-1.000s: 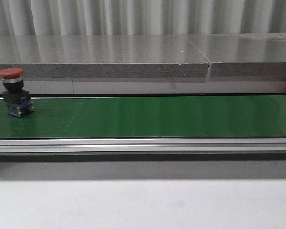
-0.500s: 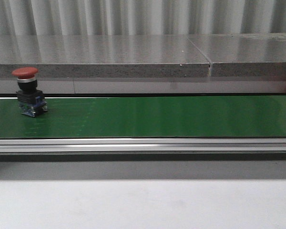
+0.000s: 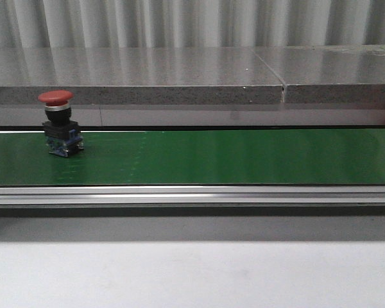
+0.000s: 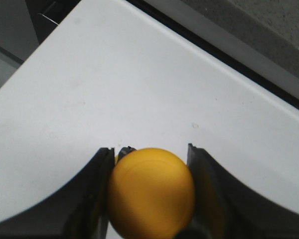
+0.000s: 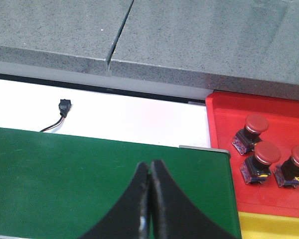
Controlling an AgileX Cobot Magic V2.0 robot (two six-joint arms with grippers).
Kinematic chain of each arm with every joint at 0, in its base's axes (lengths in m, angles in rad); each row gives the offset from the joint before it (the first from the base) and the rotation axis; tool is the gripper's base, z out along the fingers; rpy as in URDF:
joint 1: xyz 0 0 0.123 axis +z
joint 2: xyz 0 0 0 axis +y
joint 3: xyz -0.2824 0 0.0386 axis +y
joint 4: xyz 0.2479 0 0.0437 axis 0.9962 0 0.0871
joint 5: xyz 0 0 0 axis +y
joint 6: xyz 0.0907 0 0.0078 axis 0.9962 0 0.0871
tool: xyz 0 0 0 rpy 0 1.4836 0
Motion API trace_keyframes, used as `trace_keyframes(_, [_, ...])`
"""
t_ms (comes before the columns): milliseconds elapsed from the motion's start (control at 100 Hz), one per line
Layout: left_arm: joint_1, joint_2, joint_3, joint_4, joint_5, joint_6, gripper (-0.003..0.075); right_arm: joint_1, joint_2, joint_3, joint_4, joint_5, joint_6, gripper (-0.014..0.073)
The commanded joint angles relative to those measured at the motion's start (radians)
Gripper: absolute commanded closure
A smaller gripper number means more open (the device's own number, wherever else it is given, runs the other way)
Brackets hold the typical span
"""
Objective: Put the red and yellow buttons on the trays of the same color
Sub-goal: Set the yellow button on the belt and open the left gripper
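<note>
You see 1 red button (image 3: 58,124) standing upright on the green belt (image 3: 231,157), near its left end in the front view, with neither arm showing there. Your left gripper (image 4: 150,191) has its jaws pinching a yellow button (image 4: 152,191) by the cap, held over a white surface (image 4: 114,89). Your right gripper (image 5: 149,199) hangs above the belt with its jaws pressed together and holding nothing. Just beyond the belt's end sits the red tray (image 5: 284,117) with 3 red buttons (image 5: 264,157) clustered close together inside it, and a strip of the yellow tray (image 5: 274,225) borders its near edge.
</note>
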Motion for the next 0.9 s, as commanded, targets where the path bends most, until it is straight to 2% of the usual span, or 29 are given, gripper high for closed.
trace_keyframes(0, [-0.025,-0.113,0.053,-0.018,-0.076,-0.001,0.0741,0.0,-0.008,-0.037,0.004,-0.068,-0.003,0.0662])
trace_keyframes(140, [-0.089,-0.183,0.144,-0.018,-0.113,-0.001,0.0741,0.0,-0.008,-0.037,0.004,-0.068,-0.003,0.0662])
trace_keyframes(420, [-0.238,-0.164,0.163,0.019,-0.119,-0.001,0.0741,0.0,-0.008,-0.037,0.004,-0.068,-0.003,0.0662])
trace_keyframes(890, [-0.255,-0.025,0.166,0.023,-0.102,-0.001,0.0741,0.0,-0.008,-0.037,0.004,-0.068,-0.003,0.0662])
